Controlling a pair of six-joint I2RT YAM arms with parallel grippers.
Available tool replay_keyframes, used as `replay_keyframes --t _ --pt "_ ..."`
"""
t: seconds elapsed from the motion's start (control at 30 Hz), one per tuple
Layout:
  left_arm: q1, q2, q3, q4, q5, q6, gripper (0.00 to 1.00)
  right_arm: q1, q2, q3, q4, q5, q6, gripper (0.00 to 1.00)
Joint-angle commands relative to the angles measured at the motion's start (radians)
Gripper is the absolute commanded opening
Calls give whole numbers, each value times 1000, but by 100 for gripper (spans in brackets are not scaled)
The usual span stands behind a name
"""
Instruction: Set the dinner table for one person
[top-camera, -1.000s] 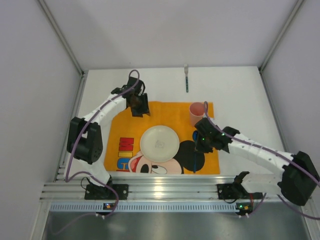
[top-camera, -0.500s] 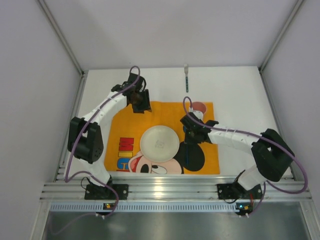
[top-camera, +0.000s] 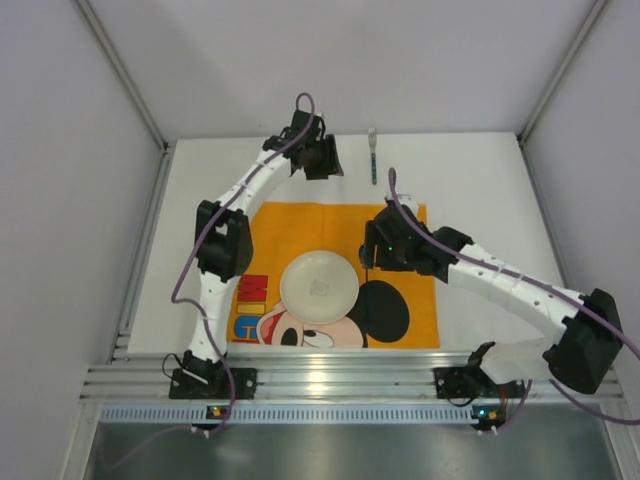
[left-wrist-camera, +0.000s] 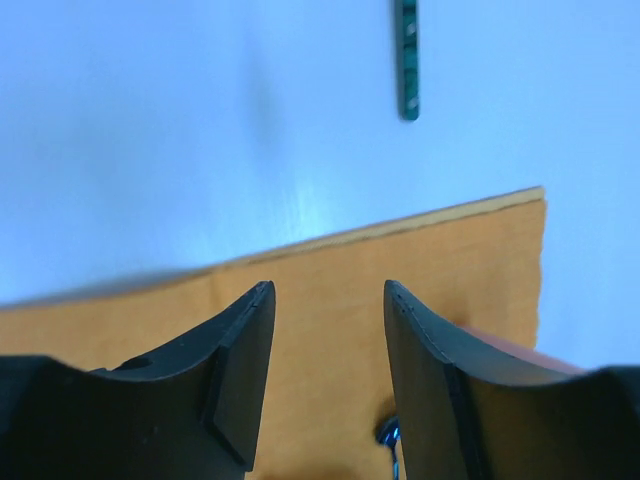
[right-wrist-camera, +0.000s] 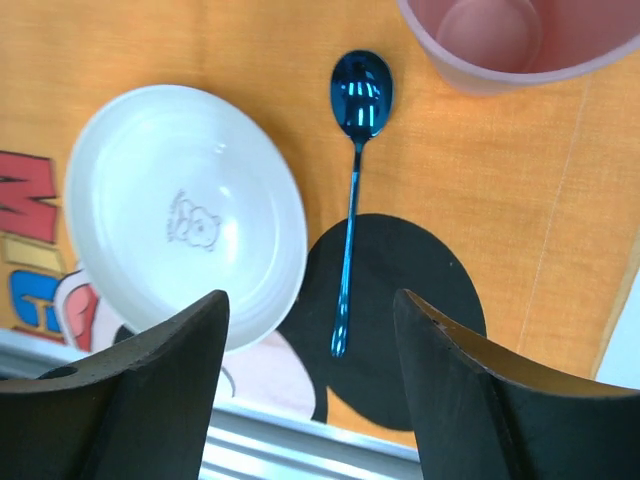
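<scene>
Top view: the dinner table (top-camera: 480, 190) fills the cell floor, a hard, flat white slab with a ribbed aluminium rail (top-camera: 330, 385) along its 6 o'clock edge. It looks rigid and smooth, so I'd expect thin cutlery to skate on it rather than bite.

The orange Mickey Mouse mat (top-camera: 270, 235) lies at the centre. It is soft woven cloth and likely to ruck if dragged.

On the mat is a glossy white plate (top-camera: 319, 286), round and shallow. In the right wrist view a blue metallic spoon (right-wrist-camera: 350, 200) lies at 3 o'clock from the plate. A pink plastic cup (right-wrist-camera: 500, 40) stands at 1 o'clock, upright and empty.

The right gripper (right-wrist-camera: 310, 300) hangs above the spoon, jaws wide, gripping nothing.

The left gripper (left-wrist-camera: 328, 290) reaches toward 12 o'clock, jaws partly apart and empty. A green-handled utensil (left-wrist-camera: 405, 60) lies on bare table beyond it. It's a fork.

It looks slim, light and stiff. I'd pinch mid-handle, pressing down to the tabletop.
</scene>
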Motion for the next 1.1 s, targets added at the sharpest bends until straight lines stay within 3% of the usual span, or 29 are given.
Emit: replay_keyframes --t 0.0,0.17,0.37,0.53,0.83,1.07 --pt "-9 116 141 133 100 -39 53 24 -99 88 -136 28 -23 67" --pt "-50 253 193 468 113 -129 60 26 -210 174 -312 56 -17 67" --pt "-102 492 420 726 116 -220 72 27 -245 182 -431 74 -24 67" --pt "-133 564 442 723 -50 -208 79 5 -208 218 -460 91 -87 67" --pt "-145 589 439 869 10 -238 79 -138 -216 136 -383 -24 -189 66" --pt "-150 546 417 771 -305 -143 80 -245 -228 85 -348 -105 -236 65"
